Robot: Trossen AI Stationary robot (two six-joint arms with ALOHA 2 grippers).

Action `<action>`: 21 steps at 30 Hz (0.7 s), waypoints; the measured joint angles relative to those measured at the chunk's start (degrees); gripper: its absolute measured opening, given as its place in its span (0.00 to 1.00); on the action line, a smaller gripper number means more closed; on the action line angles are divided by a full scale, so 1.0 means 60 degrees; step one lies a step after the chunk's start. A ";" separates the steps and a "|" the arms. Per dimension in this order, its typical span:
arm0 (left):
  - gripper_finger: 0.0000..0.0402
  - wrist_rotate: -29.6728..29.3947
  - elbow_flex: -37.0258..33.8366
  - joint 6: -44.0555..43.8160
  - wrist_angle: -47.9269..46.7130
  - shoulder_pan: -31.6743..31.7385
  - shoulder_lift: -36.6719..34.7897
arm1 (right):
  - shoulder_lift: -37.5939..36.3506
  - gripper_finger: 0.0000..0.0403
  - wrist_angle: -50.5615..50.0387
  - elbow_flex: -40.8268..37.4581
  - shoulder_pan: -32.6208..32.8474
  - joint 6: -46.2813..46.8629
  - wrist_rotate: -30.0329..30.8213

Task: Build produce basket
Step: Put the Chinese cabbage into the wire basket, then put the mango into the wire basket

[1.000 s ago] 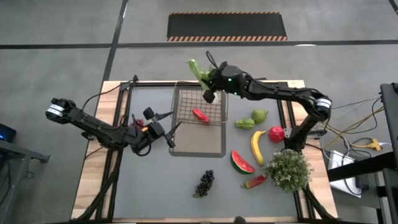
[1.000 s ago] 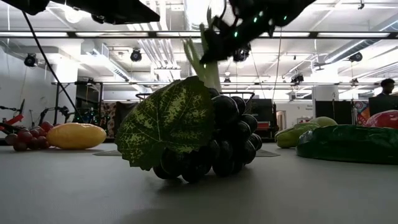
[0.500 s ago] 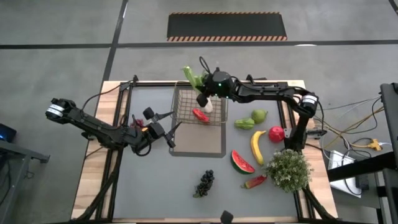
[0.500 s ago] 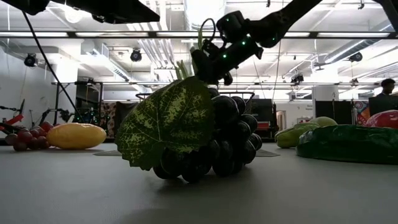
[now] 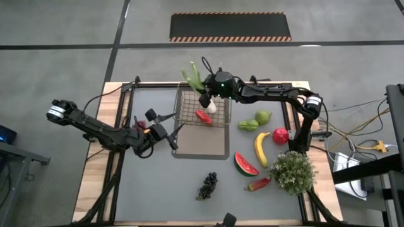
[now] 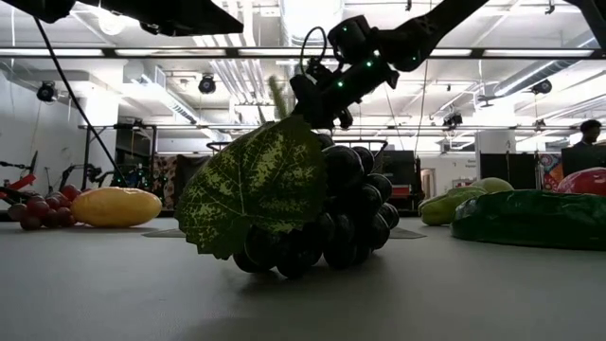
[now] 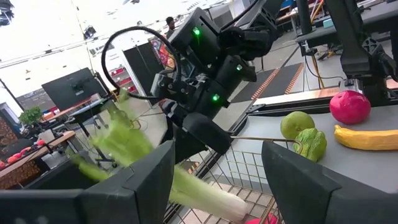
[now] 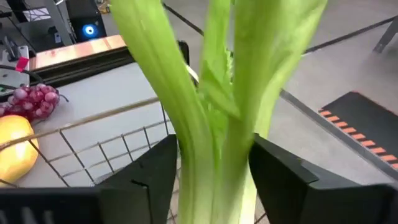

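The wire basket [image 5: 188,101] stands at the table's far middle, on the far edge of a dark mat, with a red pepper [image 5: 203,116] inside. My right gripper [image 5: 211,96] hangs over the basket's far side, its fingers apart on either side of the pale-green leek [image 8: 211,118]. The leek [image 5: 196,77] slants, leaves up past the far rim, white end [image 5: 211,106] down inside the basket. My left gripper [image 5: 177,136] stands open and level by the basket's near left corner, nothing between its fingers. My right gripper has its two fingers [image 8: 152,180] on either side of the leek's stalk [image 8: 214,155], coming from the table's right and slanting down, across the stalk. Whether the fingers touch the stalk, I cannot tell. The leek's white end [image 7: 214,202] is low inside the basket.
Right of the basket lie a pear [image 5: 263,116], an apple [image 5: 281,135], a banana [image 5: 261,149] and a watermelon slice [image 5: 245,164]. Dark grapes [image 5: 208,185] and a long reddish piece of produce [image 5: 259,184] lie near the front. A leafy plant [image 5: 292,171] stands at the right.
My right gripper has come down and toward the table's left with the leek, from above the middle of the basket's far rim to over its far side. The leek's white end has sunk into the basket while its leaves stay above the far rim.
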 joint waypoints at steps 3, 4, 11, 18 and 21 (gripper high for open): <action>0.56 0.0000 0.0000 -0.0004 -0.0004 0.0000 0.0000 | -0.0007 0.51 -0.0212 0.0200 0.0000 -0.0102 0.0004; 0.56 -0.0001 0.0000 -0.0004 -0.0006 0.0000 0.0000 | -0.0007 0.52 -0.0294 0.0268 0.0000 -0.0133 0.0009; 0.56 -0.0004 0.0000 -0.0011 -0.0018 0.0000 0.0000 | -0.0050 0.55 -0.1162 0.0854 -0.0018 -0.0253 0.0024; 0.56 -0.0004 -0.0004 -0.0044 -0.0022 0.0000 0.0109 | -0.0786 0.55 -0.2701 0.1177 0.0116 -0.0656 0.0019; 0.56 -0.0004 -0.0004 -0.0056 -0.0034 0.0000 0.0138 | -0.1376 0.55 -0.3507 0.1106 0.0351 -0.0907 0.0002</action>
